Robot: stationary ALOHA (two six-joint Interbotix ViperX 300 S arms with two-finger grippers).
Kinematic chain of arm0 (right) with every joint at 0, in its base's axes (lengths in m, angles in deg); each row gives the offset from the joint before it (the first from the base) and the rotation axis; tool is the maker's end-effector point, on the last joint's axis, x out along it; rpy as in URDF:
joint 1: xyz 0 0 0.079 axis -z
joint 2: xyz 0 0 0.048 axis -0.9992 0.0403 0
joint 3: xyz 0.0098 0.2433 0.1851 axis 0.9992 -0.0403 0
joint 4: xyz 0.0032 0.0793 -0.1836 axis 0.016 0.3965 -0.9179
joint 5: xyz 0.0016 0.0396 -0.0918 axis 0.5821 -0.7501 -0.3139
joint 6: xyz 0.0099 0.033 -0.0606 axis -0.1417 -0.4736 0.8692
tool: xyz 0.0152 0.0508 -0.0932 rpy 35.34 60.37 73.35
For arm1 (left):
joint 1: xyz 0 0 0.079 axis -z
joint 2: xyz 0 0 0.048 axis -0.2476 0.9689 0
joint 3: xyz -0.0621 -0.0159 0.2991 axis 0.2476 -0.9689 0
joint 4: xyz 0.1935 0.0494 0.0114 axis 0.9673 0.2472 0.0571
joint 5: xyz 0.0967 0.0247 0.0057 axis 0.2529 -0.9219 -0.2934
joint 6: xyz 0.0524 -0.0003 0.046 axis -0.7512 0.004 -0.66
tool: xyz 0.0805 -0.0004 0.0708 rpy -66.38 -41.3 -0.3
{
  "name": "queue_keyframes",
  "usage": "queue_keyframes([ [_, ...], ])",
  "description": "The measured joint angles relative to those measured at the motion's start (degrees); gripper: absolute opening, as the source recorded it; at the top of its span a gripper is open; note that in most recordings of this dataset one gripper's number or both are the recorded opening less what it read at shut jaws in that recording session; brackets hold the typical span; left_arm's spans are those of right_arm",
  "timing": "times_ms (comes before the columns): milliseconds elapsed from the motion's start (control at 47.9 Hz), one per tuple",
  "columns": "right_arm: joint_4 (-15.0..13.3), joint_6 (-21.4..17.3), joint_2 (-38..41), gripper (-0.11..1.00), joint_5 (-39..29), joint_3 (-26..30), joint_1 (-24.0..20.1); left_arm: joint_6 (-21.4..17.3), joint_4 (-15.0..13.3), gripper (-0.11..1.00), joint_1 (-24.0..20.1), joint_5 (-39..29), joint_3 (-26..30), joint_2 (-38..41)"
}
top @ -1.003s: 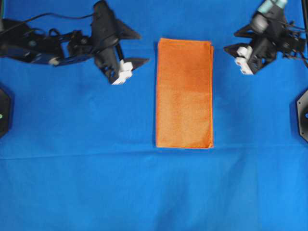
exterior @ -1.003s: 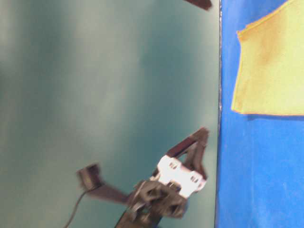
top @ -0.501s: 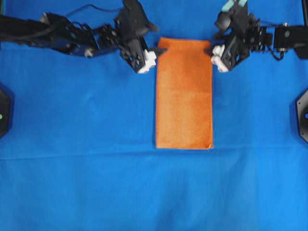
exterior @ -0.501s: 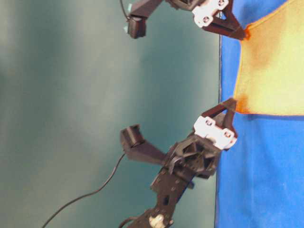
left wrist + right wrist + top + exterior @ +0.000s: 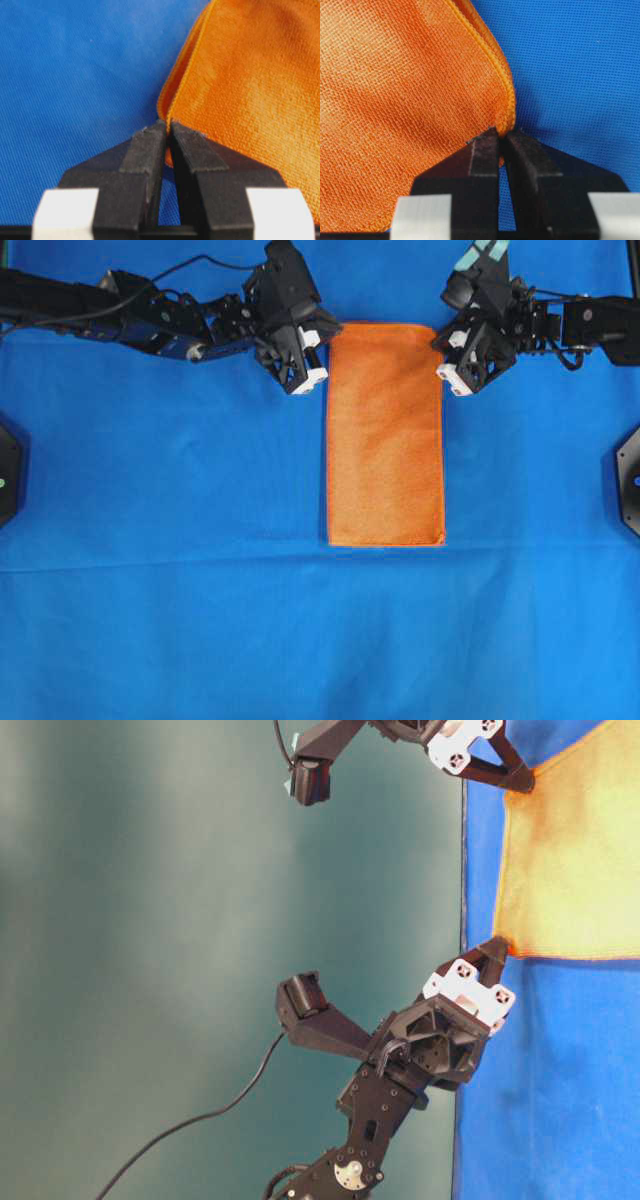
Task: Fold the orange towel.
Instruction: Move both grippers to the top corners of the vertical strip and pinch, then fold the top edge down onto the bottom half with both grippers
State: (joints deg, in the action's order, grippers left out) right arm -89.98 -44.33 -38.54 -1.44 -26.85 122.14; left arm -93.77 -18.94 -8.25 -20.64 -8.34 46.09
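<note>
The orange towel (image 5: 385, 435) lies flat as a long folded rectangle in the middle of the blue cloth. My left gripper (image 5: 328, 341) is shut on the towel's far left corner. The left wrist view shows the hem pinched between the black fingertips of that gripper (image 5: 167, 125), with the towel (image 5: 250, 75) spreading to the right. My right gripper (image 5: 440, 341) is shut on the far right corner, where the hem curls into its tips (image 5: 502, 132) and the towel (image 5: 405, 100) spreads left. In the table-level view the towel (image 5: 570, 850) has the left gripper (image 5: 497, 948) below it and the right gripper (image 5: 522, 782) above.
A blue cloth (image 5: 200, 620) covers the whole table, with a faint crease running across just below the towel's near edge. Black mounts sit at the left edge (image 5: 8, 470) and the right edge (image 5: 630, 480). A teal wall (image 5: 200, 920) stands behind the table.
Both grippers came in from the sides to the towel's far corners, open, and have now shut on them. The towel has hardly shifted.
</note>
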Motion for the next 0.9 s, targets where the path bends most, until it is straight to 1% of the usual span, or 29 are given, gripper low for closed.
queue_keyframes([
  [501, 0.35, -0.44, -0.35, 0.05, 1.49, -0.18, -0.35, -0.53, 0.09, 0.03, 0.09, -0.53, 0.00, -0.44],
  [710, 0.88, -0.62, -4.92, 0.05, 0.62, -0.97, -0.62, -3.52, 0.09, 0.03, 0.09, -3.96, 0.00, -5.80],
  [898, 0.97, -0.62, -9.05, 0.05, 0.09, -2.02, -1.49, -4.04, 0.09, 0.03, 0.26, -6.50, 0.00, -8.44],
])
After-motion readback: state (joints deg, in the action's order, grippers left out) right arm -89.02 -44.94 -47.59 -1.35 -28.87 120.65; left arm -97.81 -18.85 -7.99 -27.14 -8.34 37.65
